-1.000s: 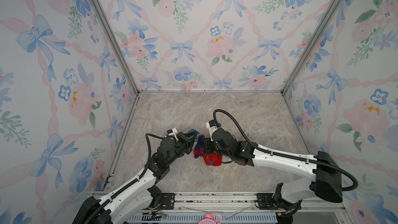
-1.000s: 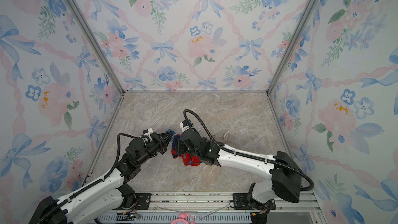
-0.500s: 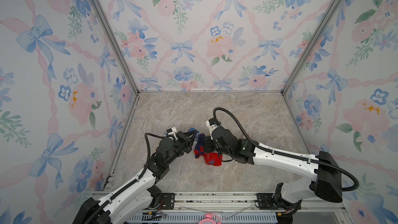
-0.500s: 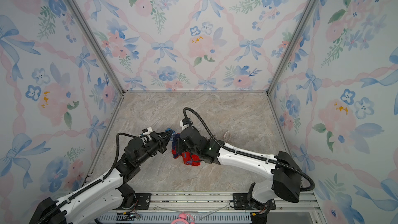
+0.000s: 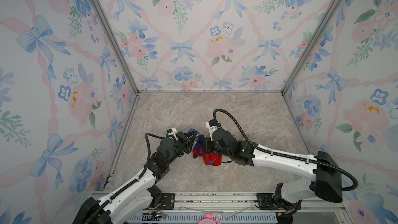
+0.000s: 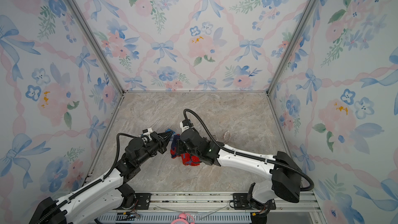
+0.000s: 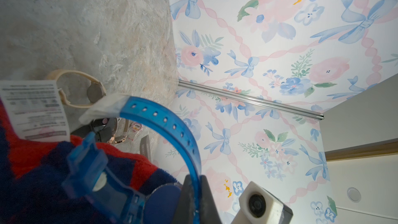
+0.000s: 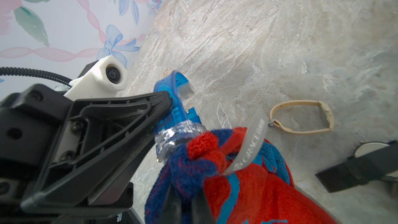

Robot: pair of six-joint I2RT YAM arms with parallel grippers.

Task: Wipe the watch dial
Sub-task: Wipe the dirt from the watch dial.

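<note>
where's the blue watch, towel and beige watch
blue watch (image 7: pixel 159 115), left wrist view, on its holed strap
towel (image 8: pixel 258 190), right wrist view, on the red part
beige watch (image 7: pixel 94 92), left wrist view, on its round case

Three walls (image 5: pixel 193 39) papered with pink flowers and blue bows enclose a beige marbled floor (image 5: pixel 183 108). Silver metal posts (image 5: pixel 110 33) run up both back corners. A metal rail (image 5: pixel 215 197) edges the front.
</note>
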